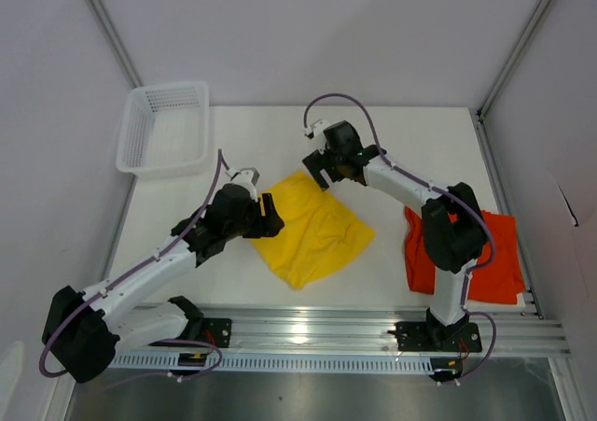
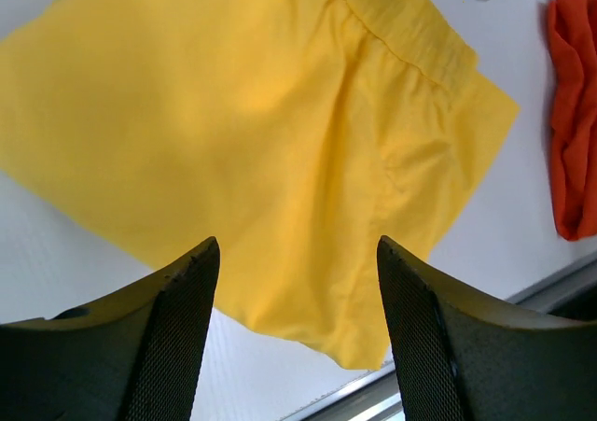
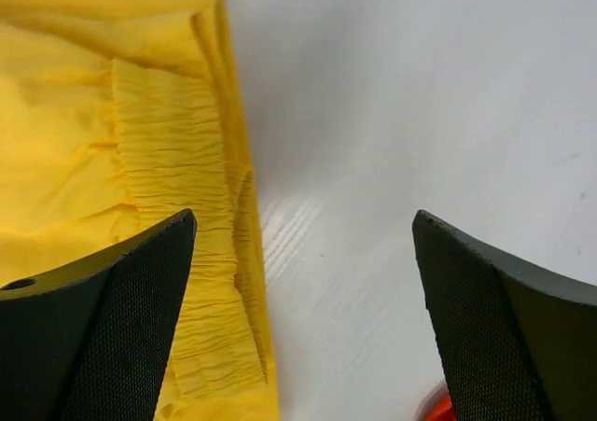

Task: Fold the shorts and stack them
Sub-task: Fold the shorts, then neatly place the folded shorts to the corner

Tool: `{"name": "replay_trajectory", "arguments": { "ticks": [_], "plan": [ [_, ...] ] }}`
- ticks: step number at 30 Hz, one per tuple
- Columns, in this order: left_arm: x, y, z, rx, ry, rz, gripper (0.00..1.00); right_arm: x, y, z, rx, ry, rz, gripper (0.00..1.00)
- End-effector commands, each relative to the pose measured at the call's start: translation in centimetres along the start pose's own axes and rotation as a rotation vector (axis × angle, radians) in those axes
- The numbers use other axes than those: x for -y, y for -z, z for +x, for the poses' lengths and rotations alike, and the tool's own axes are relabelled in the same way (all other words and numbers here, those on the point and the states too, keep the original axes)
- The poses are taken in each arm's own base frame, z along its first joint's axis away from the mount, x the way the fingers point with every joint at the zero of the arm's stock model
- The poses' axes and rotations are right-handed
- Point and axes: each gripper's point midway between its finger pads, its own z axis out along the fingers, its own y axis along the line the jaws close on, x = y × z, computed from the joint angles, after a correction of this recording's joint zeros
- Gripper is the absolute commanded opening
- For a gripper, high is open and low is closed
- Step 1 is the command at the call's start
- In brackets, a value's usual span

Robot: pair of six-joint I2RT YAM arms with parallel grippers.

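Note:
The yellow shorts (image 1: 313, 230) lie folded flat in the middle of the table. They fill the left wrist view (image 2: 252, 132), and their ribbed waistband shows in the right wrist view (image 3: 177, 206). The orange-red shorts (image 1: 494, 258) lie bunched at the right edge, partly behind the right arm; they also show in the left wrist view (image 2: 574, 113). My left gripper (image 1: 270, 214) is open and empty above the yellow shorts' left corner. My right gripper (image 1: 322, 174) is open and empty above their far corner, beside the waistband edge.
A white mesh basket (image 1: 166, 129) stands at the far left corner of the table. A metal rail (image 1: 373, 332) runs along the near edge. White walls and frame posts enclose the table.

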Motion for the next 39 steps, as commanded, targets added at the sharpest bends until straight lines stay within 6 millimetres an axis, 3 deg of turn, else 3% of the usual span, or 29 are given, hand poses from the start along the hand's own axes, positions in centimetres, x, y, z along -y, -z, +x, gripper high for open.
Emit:
{"name": "replay_trajectory", "arguments": {
  "ticks": [1, 3, 4, 7, 9, 10, 11, 13, 14, 15, 16, 17, 18, 19, 24, 29, 30, 31, 39],
  "plan": [
    [-0.5, 0.6, -1.4, 0.062, 0.057, 0.024, 0.71, 2.0, 3.8, -4.4, 0.146, -0.145, 0.051, 0.99],
    [-0.1, 0.3, -1.5, 0.072, 0.056, 0.063, 0.70, 1.9, 5.8, -5.0, 0.174, -0.238, 0.047, 1.00],
    [0.1, 0.0, -1.4, 0.069, 0.052, 0.077, 0.70, 1.6, 6.5, -5.2, 0.179, -0.375, 0.040, 1.00],
    [0.3, -0.8, -0.9, 0.057, 0.038, 0.096, 0.68, 0.6, 9.0, -4.4, 0.156, -0.584, -0.031, 1.00],
    [-0.5, -1.2, -0.6, 0.049, 0.030, 0.061, 0.68, -2.1, 9.3, -2.6, 0.149, -0.729, -0.129, 0.99],
    [-0.7, -1.3, -0.7, 0.059, 0.027, 0.052, 0.68, -2.5, 11.0, -2.6, 0.179, -0.775, -0.144, 0.99],
    [-0.8, -1.3, -0.6, 0.057, 0.026, 0.047, 0.68, -3.4, 10.7, -0.7, 0.129, -0.881, -0.131, 1.00],
    [-1.0, -1.3, -0.6, 0.062, 0.024, 0.038, 0.68, -5.1, 11.8, 0.8, 0.091, -0.954, -0.108, 1.00],
    [-1.1, -1.1, -0.6, 0.069, 0.029, 0.037, 0.68, -7.1, 11.4, 2.5, 0.053, -1.042, -0.125, 0.99],
    [-1.2, -1.1, -0.5, 0.067, 0.032, 0.036, 0.68, -8.0, 11.7, 2.9, 0.062, -1.080, -0.138, 0.99],
    [-1.8, -1.0, -0.9, 0.096, 0.039, -0.002, 0.68, -8.5, 13.2, 2.7, 0.105, -1.126, -0.158, 1.00],
    [-2.3, -0.9, -0.5, 0.094, 0.042, -0.014, 0.68, -8.3, 13.6, 3.0, 0.154, -1.178, -0.116, 0.99],
    [-2.3, -0.6, -0.7, 0.108, 0.046, -0.016, 0.69, -10.3, 13.5, 5.0, 0.122, -1.253, -0.113, 0.99],
    [-2.6, -0.6, -0.7, 0.115, 0.049, -0.029, 0.69, -10.6, 14.7, 4.9, 0.161, -1.294, -0.126, 1.00],
    [-2.7, 0.2, -0.5, 0.114, 0.052, -0.030, 0.69, -12.1, 15.2, 9.8, 0.107, -1.509, 0.070, 1.00],
    [-2.0, 1.3, -1.3, 0.138, 0.054, -0.002, 0.69, -14.6, 14.2, 10.9, 0.097, -1.647, 0.006, 1.00],
    [-1.9, 1.5, -1.5, 0.143, 0.056, 0.001, 0.69, -14.8, 13.3, 12.1, 0.083, -1.687, 0.012, 1.00],
    [-1.7, 2.0, -1.9, 0.158, 0.055, 0.010, 0.70, -15.2, 13.1, 11.4, 0.097, -1.726, -0.040, 1.00],
    [-1.7, 3.3, -2.2, 0.183, 0.061, 0.014, 0.70, -16.4, 10.9, 11.2, 0.096, -1.830, -0.072, 1.00]
  ]
}}
